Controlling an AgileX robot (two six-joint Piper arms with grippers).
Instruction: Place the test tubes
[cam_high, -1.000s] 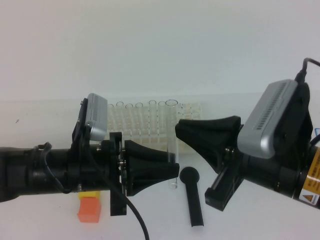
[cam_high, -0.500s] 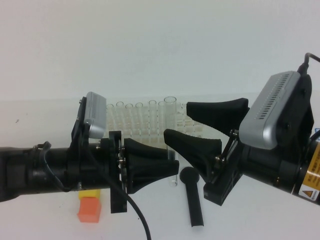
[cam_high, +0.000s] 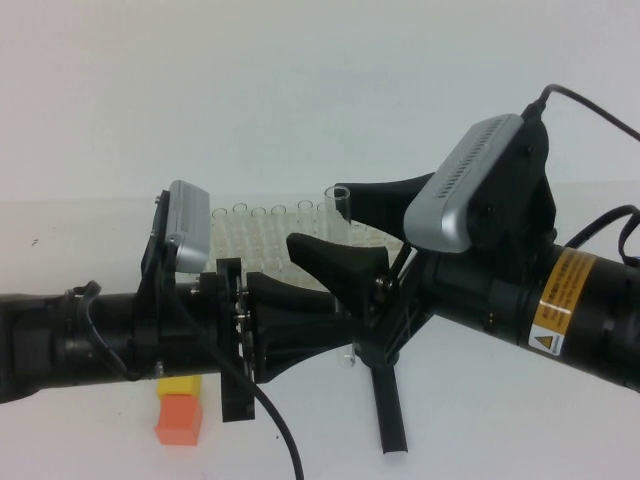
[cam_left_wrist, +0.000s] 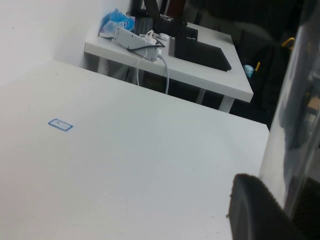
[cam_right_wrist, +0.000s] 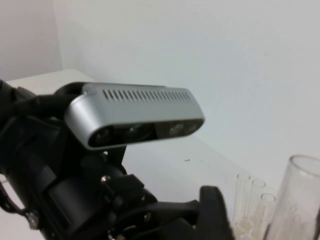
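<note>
Over the table, the left gripper clamps an upright clear test tube (rack with more tubes behind), while the right gripper, fingers spread wide, flanks its top.

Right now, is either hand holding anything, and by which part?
The left hand grips the upright test tube near its bottom. The right hand is open, straddling the tube's upper part, holding nothing.
</note>
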